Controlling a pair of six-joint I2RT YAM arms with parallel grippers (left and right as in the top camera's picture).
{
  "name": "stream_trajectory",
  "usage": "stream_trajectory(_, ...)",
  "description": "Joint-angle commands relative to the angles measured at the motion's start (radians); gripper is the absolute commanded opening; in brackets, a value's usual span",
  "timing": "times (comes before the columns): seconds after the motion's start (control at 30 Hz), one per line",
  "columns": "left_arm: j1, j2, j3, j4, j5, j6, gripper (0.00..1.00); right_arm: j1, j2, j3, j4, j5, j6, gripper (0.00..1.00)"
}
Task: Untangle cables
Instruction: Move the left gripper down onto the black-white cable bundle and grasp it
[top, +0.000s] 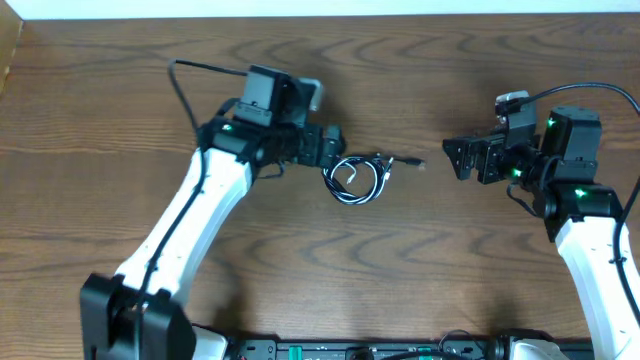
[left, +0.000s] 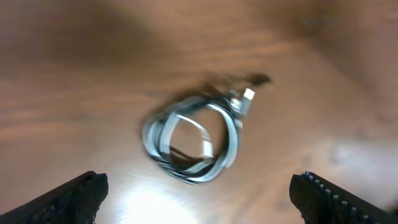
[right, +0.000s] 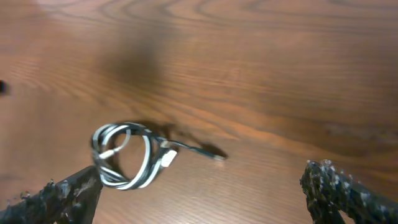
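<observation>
On my overhead feed I see a dark brown wooden table (top: 400, 260) with wavy grain; both wrist feeds show the same wood, blurred, with a patch of glare on it in the left one. A white strip (top: 320, 7) runs along the far edge, and a paler wooden piece (top: 8, 50) sits at the far left corner. Along the near edge I make out a black rail (top: 330, 350) with small green lights, cut off by the frame.
</observation>
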Motion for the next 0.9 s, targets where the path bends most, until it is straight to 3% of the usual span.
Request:
stream_trajectory(0.0,-0.005,0.03,0.022,-0.018,0.184,-0.052,0.98,0.009,-0.003,0.024,0.003,-0.145,0.079,0.99)
stream_trajectory(0.07,-0.005,0.041,0.02,-0.014,0.175,-0.042,0.98,0.009,-0.003,0.024,0.002,-0.171,0.079,0.99)
stream_trajectory(0.17,-0.005,0.071,0.019,-0.015,0.087,-0.054,0.79,0.009,-0.003,0.022,-0.006,-0.17,0.113,0.89)
stream_trajectory(0.23,-0.004,0.093,0.019,-0.027,-0.011,-0.156,0.78,0.009,-0.003,0.018,-0.005,-0.166,0.158,0.83)
stream_trajectory(0.33,-0.005,0.143,0.014,-0.072,-0.154,-0.401,0.78,0.026,-0.002,0.01,-0.011,-0.053,0.27,0.76)
stream_trajectory(0.43,-0.012,0.186,0.002,-0.063,-0.154,-0.493,0.72,0.054,0.0,0.01,-0.017,0.076,0.346,0.76)
stream_trajectory(0.6,-0.028,0.25,0.001,-0.005,-0.159,-0.523,0.48,0.086,0.0,0.01,-0.001,0.195,0.367,0.76)
stream_trajectory(0.87,-0.036,0.325,0.001,0.021,-0.194,-0.675,0.46,0.087,0.002,0.01,-0.004,0.259,0.367,0.76)
